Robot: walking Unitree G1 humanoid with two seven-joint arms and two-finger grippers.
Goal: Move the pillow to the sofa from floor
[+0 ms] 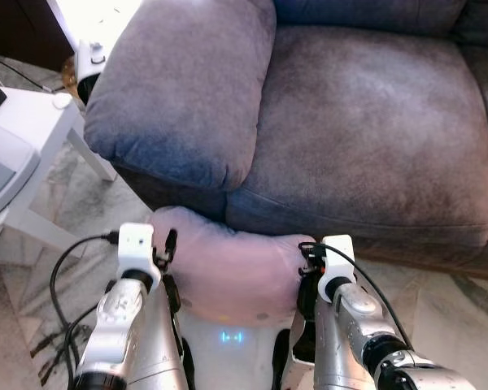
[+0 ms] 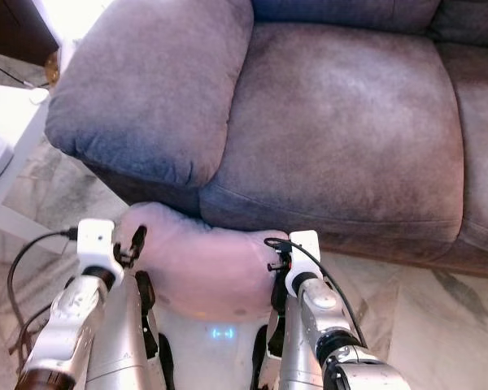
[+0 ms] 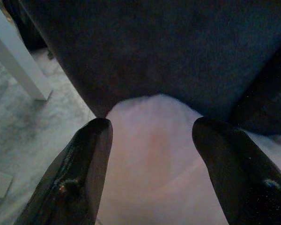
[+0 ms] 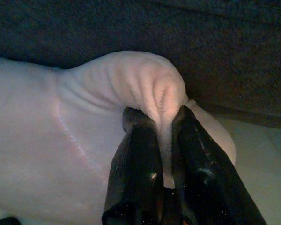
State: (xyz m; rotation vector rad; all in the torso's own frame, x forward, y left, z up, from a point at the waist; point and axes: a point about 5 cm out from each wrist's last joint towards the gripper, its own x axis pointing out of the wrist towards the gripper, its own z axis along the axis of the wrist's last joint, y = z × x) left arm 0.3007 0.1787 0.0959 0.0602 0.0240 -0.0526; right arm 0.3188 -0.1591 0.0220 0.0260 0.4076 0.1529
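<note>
Right pincer (image 4: 161, 140) pinches pillow (image 1: 228, 272) edge — left pincer (image 3: 150, 154) agape, around pillow's left end.

Pale pink pillow (image 1: 228, 268), soft, bunched, pressed against grey sofa (image 1: 350, 130) front

A home living room: grey sofa (image 1: 366, 138), white side table (image 1: 32, 138), marble floor (image 1: 89, 203).

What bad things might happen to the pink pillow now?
1. The right gripper pinches just a fold of the pillow, while the left gripper is open with its fingers around the other end. Lifted like this, the pillow might sag or slip out.
2. The pillow sits below the sofa seat's front edge. Unless it is raised higher first, it may catch on that edge.
</note>
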